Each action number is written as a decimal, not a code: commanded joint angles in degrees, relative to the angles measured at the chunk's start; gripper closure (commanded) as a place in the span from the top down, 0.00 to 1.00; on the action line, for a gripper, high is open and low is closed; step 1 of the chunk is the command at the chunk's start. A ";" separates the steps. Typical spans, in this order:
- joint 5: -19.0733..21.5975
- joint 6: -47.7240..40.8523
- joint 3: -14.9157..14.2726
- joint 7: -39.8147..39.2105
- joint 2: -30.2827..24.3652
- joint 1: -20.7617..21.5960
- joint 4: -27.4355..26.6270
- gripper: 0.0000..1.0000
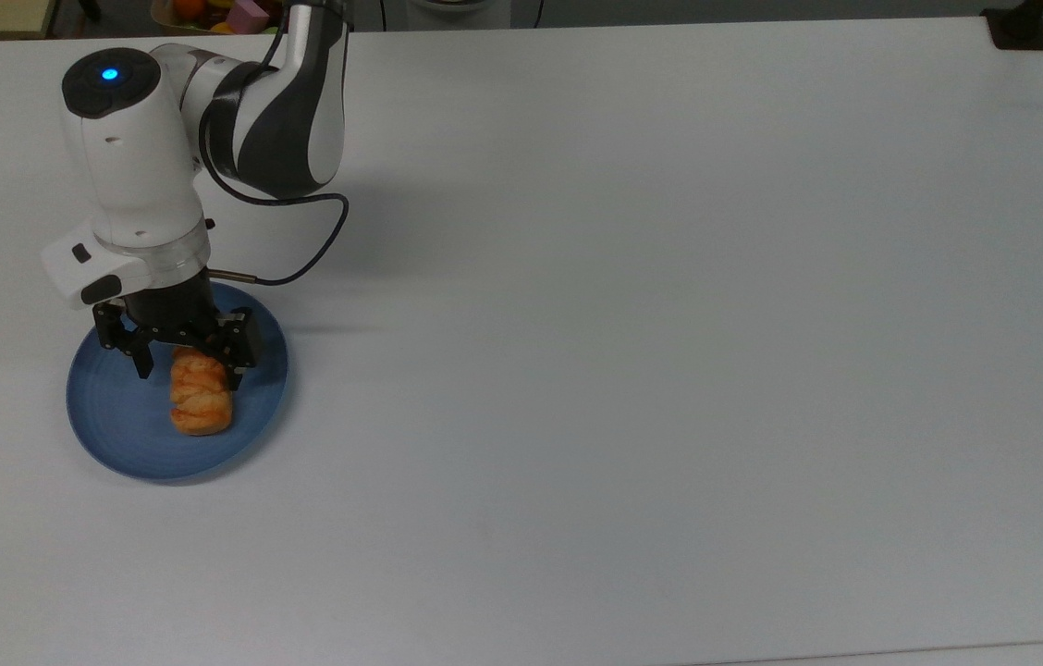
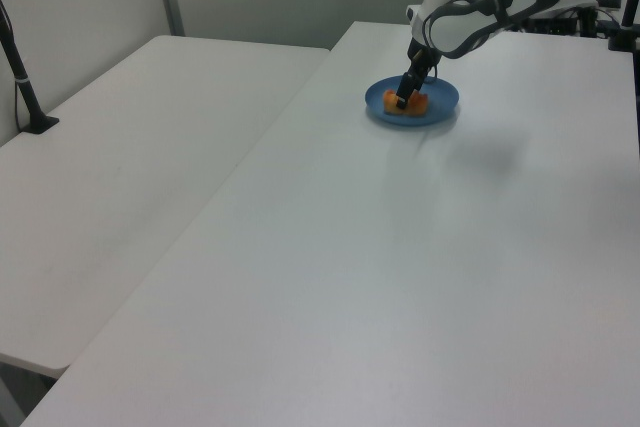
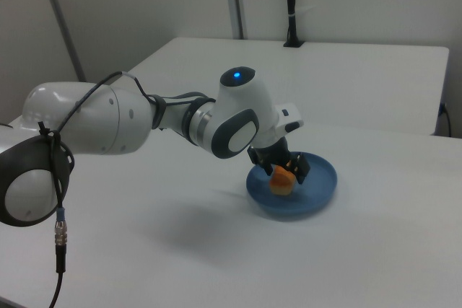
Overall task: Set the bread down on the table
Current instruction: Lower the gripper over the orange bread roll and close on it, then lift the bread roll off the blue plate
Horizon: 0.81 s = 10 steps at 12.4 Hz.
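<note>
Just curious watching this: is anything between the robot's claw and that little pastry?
Nothing: in the top view the open gripper straddles the bread's upper end on the blue plate.

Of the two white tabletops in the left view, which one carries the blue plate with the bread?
The tabletop on the left view's right: the blue plate and bread sit at its far end.

Even, diffuse overhead light keeps the white tabletop (image 1: pixel 669 324) bright without harsh glare, the arm (image 1: pixel 207 139) casting only a soft grey shadow beside itself (clearest in the top view), while all views look slightly soft and grainy.
</note>
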 commanded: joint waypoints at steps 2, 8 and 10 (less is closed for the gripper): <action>1.11 2.66 0.13 1.80 1.11 0.25 0.70 0.77; 0.93 2.57 0.49 3.73 0.15 0.43 0.70 0.42; 0.67 1.87 0.40 3.56 -1.51 0.43 0.70 0.40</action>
